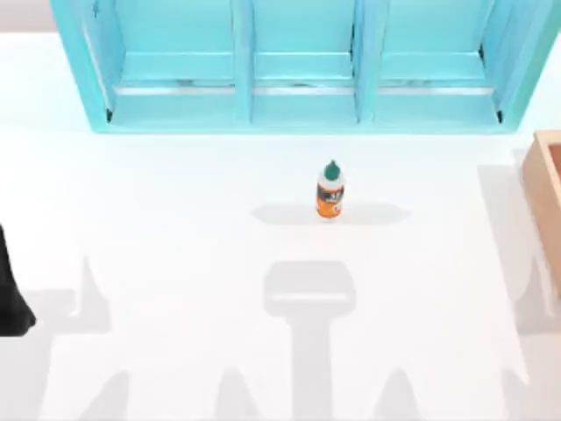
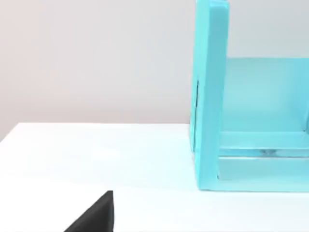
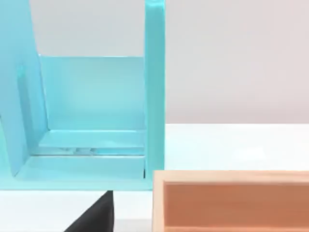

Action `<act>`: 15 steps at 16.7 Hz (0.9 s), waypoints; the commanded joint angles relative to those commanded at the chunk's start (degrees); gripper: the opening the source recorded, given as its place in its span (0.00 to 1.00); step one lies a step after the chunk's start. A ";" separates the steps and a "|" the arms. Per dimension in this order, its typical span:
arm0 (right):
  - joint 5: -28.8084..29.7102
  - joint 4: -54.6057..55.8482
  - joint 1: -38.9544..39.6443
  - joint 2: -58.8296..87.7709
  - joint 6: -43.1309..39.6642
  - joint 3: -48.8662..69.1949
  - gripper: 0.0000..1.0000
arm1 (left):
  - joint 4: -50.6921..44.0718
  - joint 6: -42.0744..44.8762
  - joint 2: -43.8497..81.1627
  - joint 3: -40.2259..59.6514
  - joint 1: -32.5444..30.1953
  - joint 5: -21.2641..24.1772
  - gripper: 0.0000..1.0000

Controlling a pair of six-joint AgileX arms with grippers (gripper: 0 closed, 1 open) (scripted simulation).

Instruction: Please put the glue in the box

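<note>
While both arms sit parked at the edges, the glue (image 1: 330, 190) stands upright on the white tabletop (image 1: 175, 228), just right of frame centre in the top view. Dark green pointed cap up, white neck, orange label facing the camera. Nothing touches it; its shadow spreads flat to both sides.

The box (image 1: 545, 197) is at the right edge of the top view, mid-height, cut off by the frame. Light tan wood, thick plain walls. It is well apart from the glue, with bare tabletop between them. The right wrist view shows its far wall and open interior (image 3: 231, 200), with the teal shelf unit (image 3: 91, 116) just behind it.

The teal shelf unit (image 1: 298, 66) spans the upper part of the top view, three compartments side by side. The glue stands in front of the middle compartment, clear of it. The left wrist view shows the unit's end wall and one compartment (image 2: 241, 116).

Left arm (image 1: 10, 294): a dark shape at the left edge of the top view, lower half. Left claw (image 2: 94, 215): a dark tip at the lower left of its wrist view; apart or together, cannot tell. Right claw (image 3: 94, 215): a dark tip at the lower left of its wrist view, near the box corner; state likewise cannot tell.
</note>
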 joint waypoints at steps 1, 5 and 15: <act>0.00 0.00 0.00 0.00 0.00 0.00 1.00 | 0.00 0.00 0.00 0.00 0.00 0.00 1.00; -2.68 0.55 0.29 3.30 -1.95 2.81 1.00 | 0.00 0.00 0.00 0.00 0.00 0.00 1.00; -30.27 1.64 1.93 44.77 -25.41 33.91 1.00 | 0.00 0.00 0.00 0.00 0.00 0.00 1.00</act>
